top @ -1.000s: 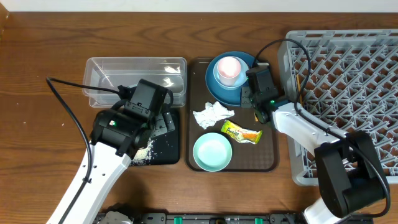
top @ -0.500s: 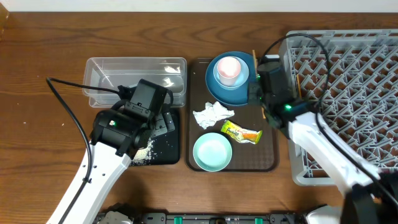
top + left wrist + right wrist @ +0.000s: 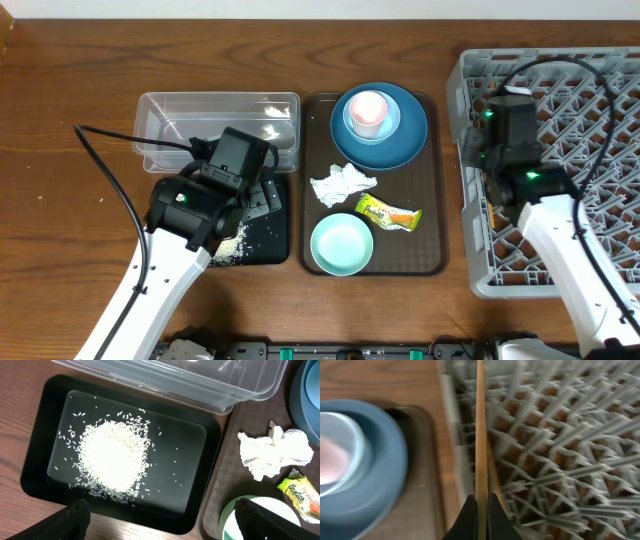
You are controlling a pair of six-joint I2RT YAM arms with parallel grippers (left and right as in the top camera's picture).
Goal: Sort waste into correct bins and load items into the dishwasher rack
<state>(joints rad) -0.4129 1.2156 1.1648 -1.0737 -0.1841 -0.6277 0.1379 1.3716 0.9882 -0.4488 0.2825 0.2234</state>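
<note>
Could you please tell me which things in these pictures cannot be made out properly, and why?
Wooden chopsticks in the shut right gripper: right wrist view is blurred, so one stick or two is unclear; top edge cuts them.
Loose white rice grains and shallow black rectangular tray: overhead, the left arm covers most.
Pale pink cup: right wrist view, cut by the left edge, blurred.

Grey lattice rack (image 3: 600,100); dk-blue plate (image 3: 410,140); pale-pink cup (image 3: 368,106); mint bowl (image 3: 341,244); white napkin (image 3: 342,185); yel/grn/org wrapper (image 3: 388,213); white rice (image 3: 112,457) on blk tray (image 3: 190,445); tan wood chopsticks (image 3: 481,435); counter (image 3: 60,120) brown w/ wood grain.
</note>
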